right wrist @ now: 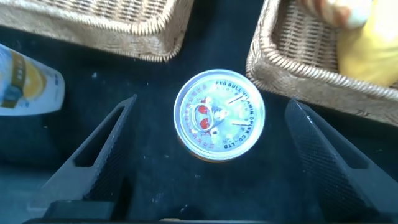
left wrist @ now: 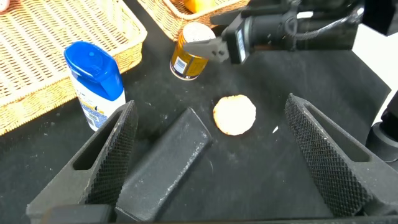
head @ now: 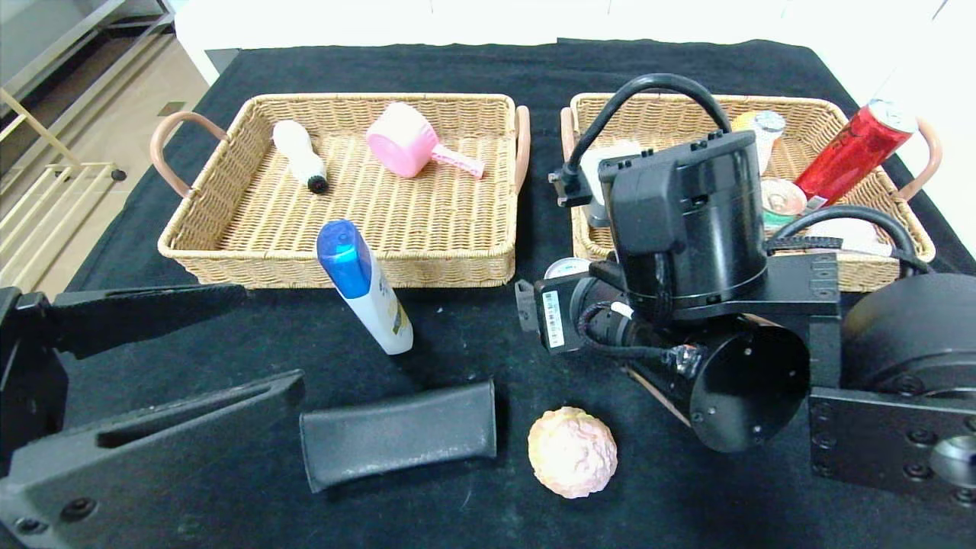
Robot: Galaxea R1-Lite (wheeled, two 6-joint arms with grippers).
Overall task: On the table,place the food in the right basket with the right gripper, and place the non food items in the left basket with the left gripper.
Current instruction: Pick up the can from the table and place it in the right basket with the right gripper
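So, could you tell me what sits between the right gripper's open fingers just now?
In the right wrist view, the upright Red Bull can stands centred between the right gripper fingers, untouched, on the black cloth between the baskets.

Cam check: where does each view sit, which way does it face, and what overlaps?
Head: on the robot's head, looking forward and down at the table; both arms show.
Left wrist: on the left arm, looking past the open left claw at the black case and bun.
Right wrist: looks straight down between the open right claw onto the can.
Shared: both wrist views show the can.
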